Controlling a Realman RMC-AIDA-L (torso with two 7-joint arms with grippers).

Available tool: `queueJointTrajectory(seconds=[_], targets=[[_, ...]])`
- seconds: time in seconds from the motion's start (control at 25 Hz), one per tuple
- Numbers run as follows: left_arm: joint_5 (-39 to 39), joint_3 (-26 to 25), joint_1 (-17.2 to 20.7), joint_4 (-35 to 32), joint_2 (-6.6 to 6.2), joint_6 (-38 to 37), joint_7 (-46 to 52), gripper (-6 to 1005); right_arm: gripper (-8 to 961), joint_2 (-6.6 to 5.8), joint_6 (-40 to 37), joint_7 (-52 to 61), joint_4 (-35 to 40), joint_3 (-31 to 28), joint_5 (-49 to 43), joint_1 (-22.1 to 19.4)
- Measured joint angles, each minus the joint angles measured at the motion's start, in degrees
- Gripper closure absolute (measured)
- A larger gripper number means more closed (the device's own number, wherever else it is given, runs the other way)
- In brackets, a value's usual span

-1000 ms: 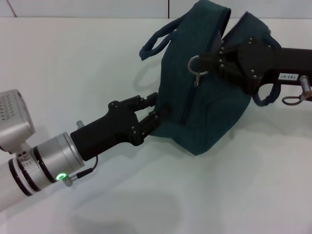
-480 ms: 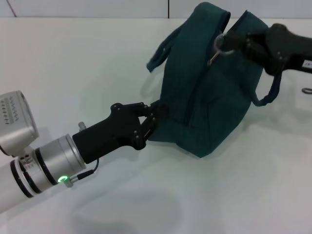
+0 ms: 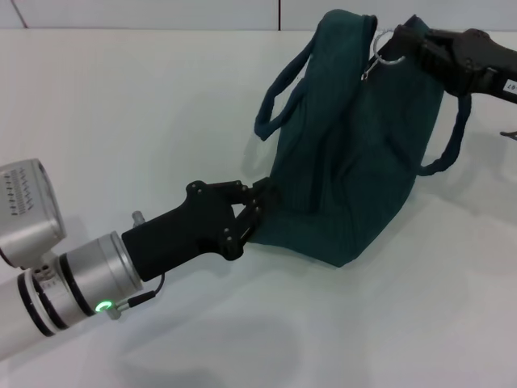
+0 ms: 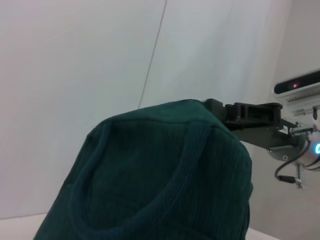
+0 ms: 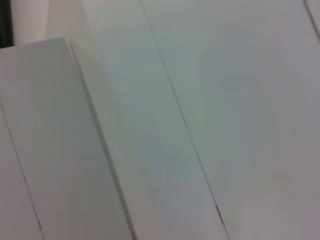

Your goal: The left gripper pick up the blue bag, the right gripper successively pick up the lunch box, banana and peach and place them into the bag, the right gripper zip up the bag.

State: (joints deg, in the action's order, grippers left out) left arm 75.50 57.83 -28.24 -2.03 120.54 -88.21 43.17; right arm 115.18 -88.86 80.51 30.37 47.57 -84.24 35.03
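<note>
Left gripper: nearest the robot, held above the counter, reaching in from the robot's left; its jaws are pressed together on the lower corner of the blue bag, the fingertips partly buried in the fabric.
Blue bag: stands on the counter past the left gripper, tall and slumped toward the robot's right at its base; its mouth reads as closed along the top, so nothing inside can be seen.
Near handle: a loop hanging free on the bag's left flank, clear of both arms.
Far handle: droops down the bag's right side, its upper end hidden behind the right arm.
Zip ring: a metal ring at the bag's top edge, touching the tip of the right gripper.
Right gripper: at the bag's top far corner, entering from the robot's right; its jaws pinch at the zip ring, though the contact itself is hard to make out.
Right arm body: cut off by the frame edge.
Open room: bare counter to the left of the bag and in front of it.
Right wrist view: only pale flat panels, no task object.
</note>
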Motion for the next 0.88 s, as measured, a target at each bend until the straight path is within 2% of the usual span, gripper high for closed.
queueJointTrajectory(seconds=[0.4, 0.6, 0.88], targets=[[-1.87, -0.65, -0.62, -0.01, 0.16, -3.69, 1.27, 936, 939, 0.13, -3.32, -0.21, -0.21, 0.78, 0.06, -0.83], [-3.35, -0.65, -1.73, -0.42, 0.06, -5.34, 3.13, 745, 939, 0.13, -3.99, -0.42, -0.50, 1.25, -0.05, -1.31], [-3.47, -0.35, -4.31, -0.06, 0.17, -4.89, 5.39, 609, 939, 0.08, -5.29, -0.65, -0.27, 1.30, 0.07, -2.10]])
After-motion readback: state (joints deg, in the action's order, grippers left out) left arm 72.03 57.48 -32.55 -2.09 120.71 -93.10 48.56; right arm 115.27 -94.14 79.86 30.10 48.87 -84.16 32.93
